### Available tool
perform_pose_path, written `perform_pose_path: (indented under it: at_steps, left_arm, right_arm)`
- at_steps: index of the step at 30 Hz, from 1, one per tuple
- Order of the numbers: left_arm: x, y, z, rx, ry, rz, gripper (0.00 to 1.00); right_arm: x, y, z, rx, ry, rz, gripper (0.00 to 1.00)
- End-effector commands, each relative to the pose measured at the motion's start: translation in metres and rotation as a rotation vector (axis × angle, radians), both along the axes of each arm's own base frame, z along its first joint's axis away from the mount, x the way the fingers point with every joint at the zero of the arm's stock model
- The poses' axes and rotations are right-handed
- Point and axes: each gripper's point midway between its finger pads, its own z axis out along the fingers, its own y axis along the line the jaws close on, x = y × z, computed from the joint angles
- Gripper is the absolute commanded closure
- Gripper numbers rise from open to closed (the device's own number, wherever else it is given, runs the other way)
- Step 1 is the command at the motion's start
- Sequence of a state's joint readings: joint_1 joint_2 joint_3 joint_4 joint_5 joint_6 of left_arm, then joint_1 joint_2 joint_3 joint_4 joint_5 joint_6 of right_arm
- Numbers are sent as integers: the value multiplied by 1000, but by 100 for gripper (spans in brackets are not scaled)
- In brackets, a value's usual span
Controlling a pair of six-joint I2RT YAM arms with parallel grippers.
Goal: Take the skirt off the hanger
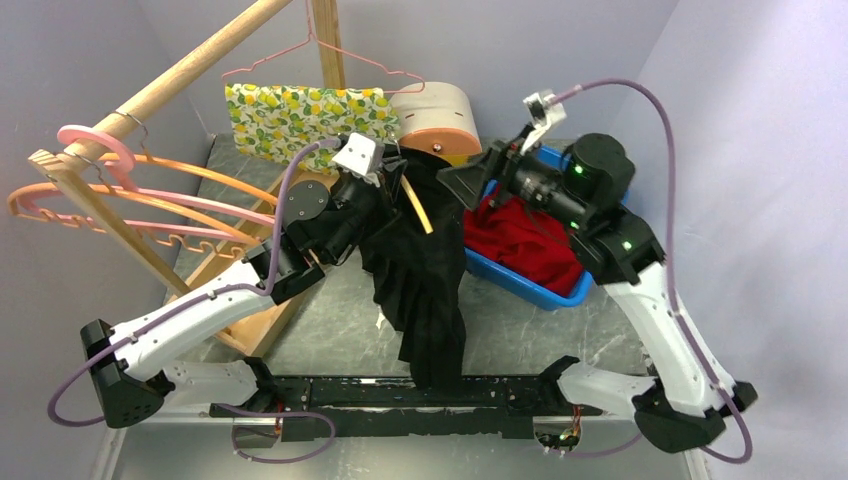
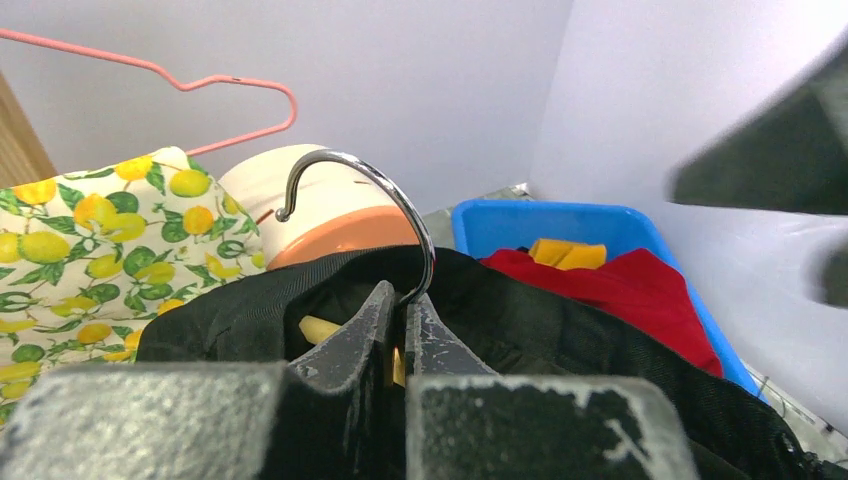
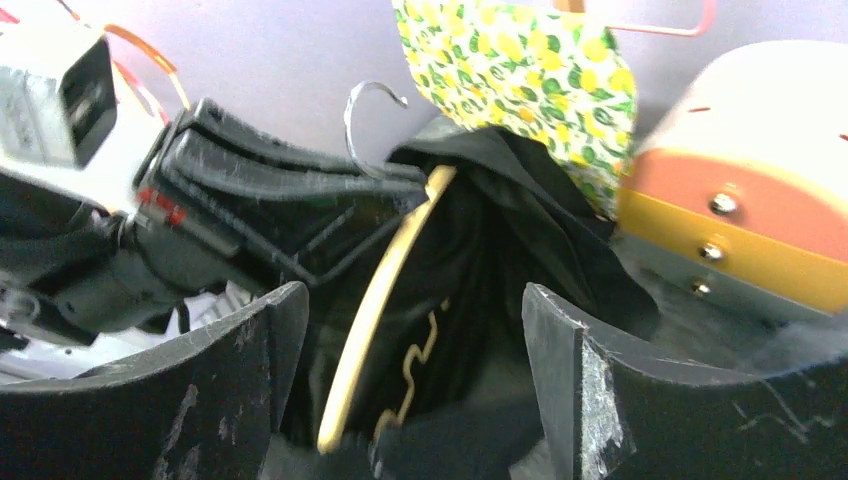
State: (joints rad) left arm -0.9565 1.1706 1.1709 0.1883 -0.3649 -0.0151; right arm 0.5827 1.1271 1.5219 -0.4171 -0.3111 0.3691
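Lilac walls close in a grey, marbled tabletop (image 1: 340,310), and from where I stand nothing on it carries writing I can read. The nearest thing to a mark is a gold squiggle on the black cloth in the right wrist view, and I cannot make letters of it.

The skirt (image 1: 425,290) is black and pleated. It hangs on a pale wooden hanger (image 1: 420,210) held in the air over the middle of the tabletop, with its hem trailing down toward the near edge and reaching the edge of the black rail between the two arm bases.

The left hand (image 1: 392,175) is at the top of the skirt, its fingers (image 2: 370,330) pinched tight on the neck of the hanger just under the steel hook (image 2: 400,200). A sliver of yellow wood shows between them.

The right hand (image 1: 452,180) sits just to the right of the skirt's waist and faces it with its jaws spread wide, holding nothing. In its own camera the hanger and black cloth fill the gap ahead of the fingertips (image 3: 285,310). Whether they touch the cloth I cannot tell.

Toward the right edge lies a blue bin (image 1: 520,290) with red cloth (image 1: 520,240) heaped in it. At the far edge stands a cream-and-peach drum (image 1: 440,115), and beside it a lemon-print cloth (image 1: 300,120) hangs on a pink wire hanger. A wooden rack (image 1: 180,75) along the left edge carries pink and orange hangers (image 1: 150,215).
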Motion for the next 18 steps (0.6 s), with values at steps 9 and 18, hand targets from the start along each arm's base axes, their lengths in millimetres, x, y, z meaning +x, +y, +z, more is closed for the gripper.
perform_pose_path:
  at_steps: [9,18]
  left_arm:
    - [26,40,61,-182,-71,274,93]
    - [33,55,77,-294,-40,371,93]
  right_arm:
    - [-117,-38,-104,-213,86,280,2]
    - [-88,-39,-135,-194,137,144,33]
